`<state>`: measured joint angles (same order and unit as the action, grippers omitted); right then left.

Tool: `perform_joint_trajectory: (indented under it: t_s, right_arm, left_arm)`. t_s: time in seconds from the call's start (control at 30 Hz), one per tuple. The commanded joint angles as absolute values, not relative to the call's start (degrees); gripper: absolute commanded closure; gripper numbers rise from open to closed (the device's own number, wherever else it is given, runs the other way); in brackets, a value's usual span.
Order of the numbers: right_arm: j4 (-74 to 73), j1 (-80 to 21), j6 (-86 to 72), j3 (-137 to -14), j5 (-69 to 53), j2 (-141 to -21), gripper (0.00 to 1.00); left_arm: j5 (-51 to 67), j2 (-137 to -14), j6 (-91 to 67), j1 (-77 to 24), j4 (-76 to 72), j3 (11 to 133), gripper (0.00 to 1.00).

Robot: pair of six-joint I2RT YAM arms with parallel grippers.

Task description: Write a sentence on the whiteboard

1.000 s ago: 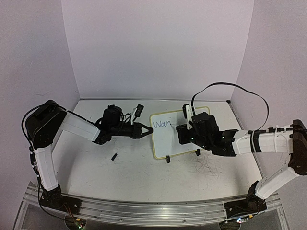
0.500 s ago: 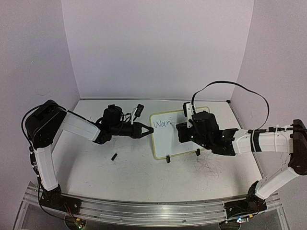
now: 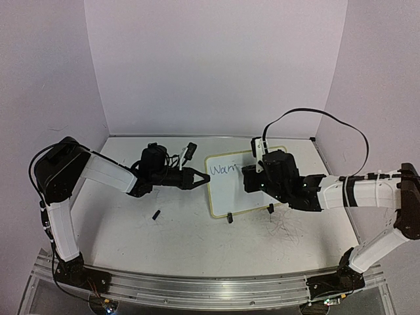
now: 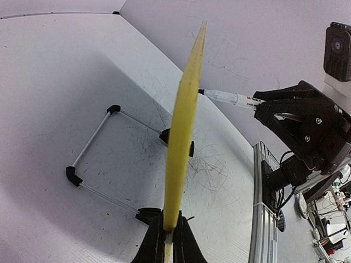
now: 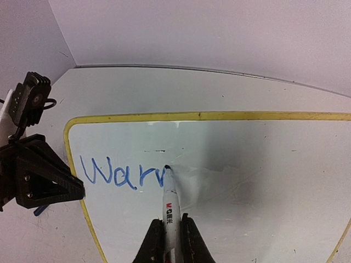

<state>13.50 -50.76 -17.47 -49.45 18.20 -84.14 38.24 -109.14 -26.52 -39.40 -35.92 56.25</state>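
Observation:
The whiteboard (image 3: 236,191), white with a thin yellow frame, stands tilted mid-table. In the left wrist view it is edge-on (image 4: 184,118), and my left gripper (image 4: 169,244) is shut on its near edge, at the board's left side (image 3: 201,178) in the top view. The sentence (image 5: 118,174) is blue handwriting reading about "Warr", near the board's top left corner (image 3: 222,169). My right gripper (image 5: 170,233) is shut on a white marker (image 5: 170,208). The marker's tip touches the board at the end of the last stroke.
A small black cap (image 3: 157,214) lies on the table left of the board. Two black clips (image 3: 230,218) and a wire stand (image 4: 90,147) prop the board. Dark scribbles (image 3: 287,230) mark the tabletop under the right arm. Walls close the back and sides.
The writing has grown from about "Wan" to "Warr". My right gripper has shifted slightly right with the marker. The left gripper and the board have stayed put.

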Motion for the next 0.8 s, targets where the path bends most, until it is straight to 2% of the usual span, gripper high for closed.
perform_joint_trajectory:
  t_s: [0.0,0.5,0.77]
  right_arm:
    - [12.67,-50.50,-18.03,-50.47,19.54,-83.16,1.00]
    - [11.60,-50.71,-20.29,-46.53,17.24,-81.38,1.00]
    - [13.14,-50.69,-19.59,-48.31,18.06,-82.51,1.00]
  left_arm:
    - [38.94,-107.23,-26.17,-40.21,-33.40,57.39,1.00]
    - [38.94,-107.14,-26.18,-40.26,-33.26,57.46,1.00]
    - [38.90,-106.96,-26.19,-40.35,-33.14,57.47,1.00]
